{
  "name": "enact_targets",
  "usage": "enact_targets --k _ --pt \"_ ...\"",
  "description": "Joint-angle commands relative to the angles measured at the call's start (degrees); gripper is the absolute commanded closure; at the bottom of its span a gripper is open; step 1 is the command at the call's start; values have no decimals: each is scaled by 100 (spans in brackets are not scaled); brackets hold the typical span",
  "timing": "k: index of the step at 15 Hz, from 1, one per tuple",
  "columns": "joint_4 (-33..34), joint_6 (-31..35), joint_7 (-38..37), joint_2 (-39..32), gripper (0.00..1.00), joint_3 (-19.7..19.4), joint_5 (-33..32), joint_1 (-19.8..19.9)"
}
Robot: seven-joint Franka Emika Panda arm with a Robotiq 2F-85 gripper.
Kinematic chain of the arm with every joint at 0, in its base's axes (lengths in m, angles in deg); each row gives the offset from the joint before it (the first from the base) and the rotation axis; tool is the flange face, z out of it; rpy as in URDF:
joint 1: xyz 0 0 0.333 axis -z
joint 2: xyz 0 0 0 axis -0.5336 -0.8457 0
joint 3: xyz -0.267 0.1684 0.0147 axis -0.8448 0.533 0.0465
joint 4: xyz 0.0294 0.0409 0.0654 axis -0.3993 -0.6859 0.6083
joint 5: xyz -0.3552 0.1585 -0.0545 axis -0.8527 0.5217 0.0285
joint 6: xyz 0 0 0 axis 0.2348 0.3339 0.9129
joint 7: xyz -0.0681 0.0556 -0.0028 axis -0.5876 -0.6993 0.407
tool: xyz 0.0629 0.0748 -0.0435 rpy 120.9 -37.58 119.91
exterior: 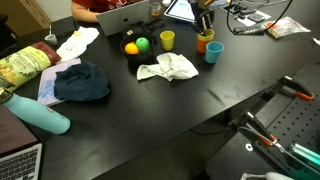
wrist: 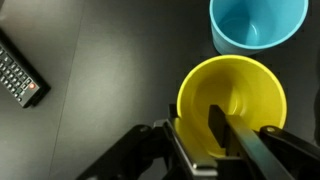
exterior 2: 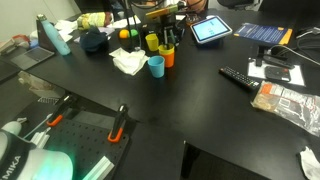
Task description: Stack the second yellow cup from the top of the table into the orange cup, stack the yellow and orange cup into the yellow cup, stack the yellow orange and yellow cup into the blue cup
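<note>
Tool (wrist: 205, 135) straddling yellow cup (wrist: 232, 100) rim (one finger inside), blue cup (wrist: 257, 25) beside

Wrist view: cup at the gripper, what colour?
Yellow cup, beside the light blue cup; wrist view shows it best.

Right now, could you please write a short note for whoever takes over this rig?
Gripper: one finger inside and one outside the rim of the golden yellow cup, still closing on it.
That cup is in the orange cup.
The lemon yellow cup and the blue cup stand separately on the table.
Done: first stack made.
Left: finish gripping, put the pair into the lemon yellow cup, then all three into the blue cup.
</note>
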Motion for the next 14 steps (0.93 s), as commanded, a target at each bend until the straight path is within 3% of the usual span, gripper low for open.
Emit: enact_targets --k 1,2,10,14 --pt "-2 139 80 38 94 63 73 78" --pt "-24 146 90 67 100 86 115 101" --pt "-196 407 323 613 98 392 726 263" --pt "2 397 309 853 98 376 651 146"
